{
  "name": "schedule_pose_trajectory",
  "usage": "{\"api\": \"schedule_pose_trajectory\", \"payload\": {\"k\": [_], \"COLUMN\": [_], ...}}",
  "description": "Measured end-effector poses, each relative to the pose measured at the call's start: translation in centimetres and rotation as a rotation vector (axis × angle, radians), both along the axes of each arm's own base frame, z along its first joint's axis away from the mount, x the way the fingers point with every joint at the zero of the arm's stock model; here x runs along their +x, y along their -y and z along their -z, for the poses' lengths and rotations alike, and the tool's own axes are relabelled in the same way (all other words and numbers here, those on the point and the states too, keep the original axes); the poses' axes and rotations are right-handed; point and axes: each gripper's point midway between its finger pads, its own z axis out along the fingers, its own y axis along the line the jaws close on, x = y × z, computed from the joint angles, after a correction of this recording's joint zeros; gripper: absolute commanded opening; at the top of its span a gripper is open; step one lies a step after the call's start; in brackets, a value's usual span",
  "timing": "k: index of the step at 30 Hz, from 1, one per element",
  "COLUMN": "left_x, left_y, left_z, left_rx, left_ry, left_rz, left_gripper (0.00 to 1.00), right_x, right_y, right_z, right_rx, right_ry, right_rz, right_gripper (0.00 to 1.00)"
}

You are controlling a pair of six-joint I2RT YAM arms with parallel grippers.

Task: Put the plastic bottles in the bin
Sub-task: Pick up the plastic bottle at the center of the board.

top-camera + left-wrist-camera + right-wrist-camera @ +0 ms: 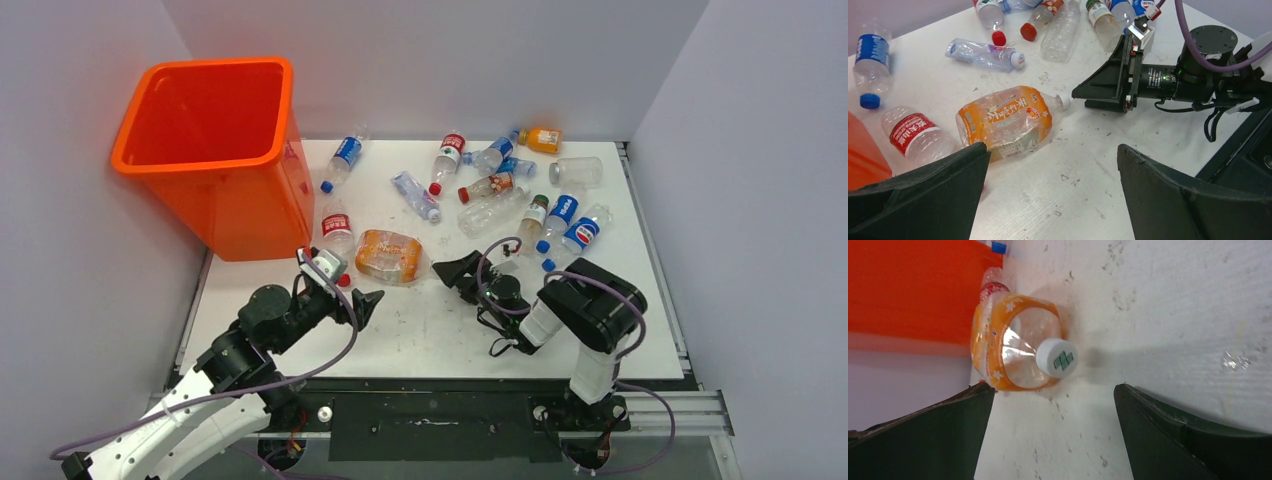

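**Plastic bottles (450,155) lie on the table, both grippers open**

The bottles are scattered on their sides over the far half of the white table (430,335). They are clear, with blue, red or orange labels. A small bottle of orange drink (542,139) lies close to the back wall.

The orange bin (240,200) stands upright at the far left corner of the table. A red-labelled bottle (337,229) lies just beside its near right corner.

Nearest the arms is a wide, crushed bottle with an orange label (390,256), flat on its side between the two grippers. Its white cap (1057,357) points toward the right gripper (1053,390), which sits low over the table, just short of the cap and apart from it. That gripper's fingers are spread wide with only bare table between them.

The left gripper (1053,170) faces the same bottle from the other side, near its base. Its fingers are also wide apart and hold nothing. In the left wrist view the bottle lies just beyond the left fingertip (968,155); whether the two touch I cannot tell.
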Motion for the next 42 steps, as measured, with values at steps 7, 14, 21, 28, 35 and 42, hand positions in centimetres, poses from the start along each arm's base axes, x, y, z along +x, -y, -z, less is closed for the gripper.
{"api": "schedule_pose_trajectory", "payload": {"k": [7, 14, 21, 28, 35, 42], "left_x": [0.3, 0.7, 0.9, 1.1, 1.2, 1.1], "left_y": [-2.2, -2.6, -2.5, -2.8, -2.9, -3.0], "left_z": [-0.3, -0.4, 0.0, 0.0, 0.1, -0.1], "left_rx": [-0.040, -0.041, -0.026, -0.024, -0.024, -0.037], "left_ry": [0.036, 0.043, 0.031, 0.033, 0.031, 0.030], "left_rz": [-0.111, -0.142, -0.148, -0.169, -0.176, -0.179], "left_gripper": [1.00, 1.00, 1.00, 1.00, 1.00, 1.00], "right_x": [2.9, 3.6, 3.2, 1.3, 1.8, 3.4], "right_y": [-2.3, -3.4, -3.9, -2.7, 5.3, 19.5], "right_z": [-1.4, -1.6, -1.4, -0.9, -7.5, -11.5], "right_rx": [0.189, 0.251, 0.155, -0.121, -0.325, -0.467], "right_ry": [0.088, 0.088, 0.083, 0.064, 0.137, 0.073], "right_rz": [0.034, 0.048, 0.041, 0.037, 0.234, 0.613], "right_gripper": [0.88, 0.87, 0.94, 1.00, 0.93, 0.93]}}
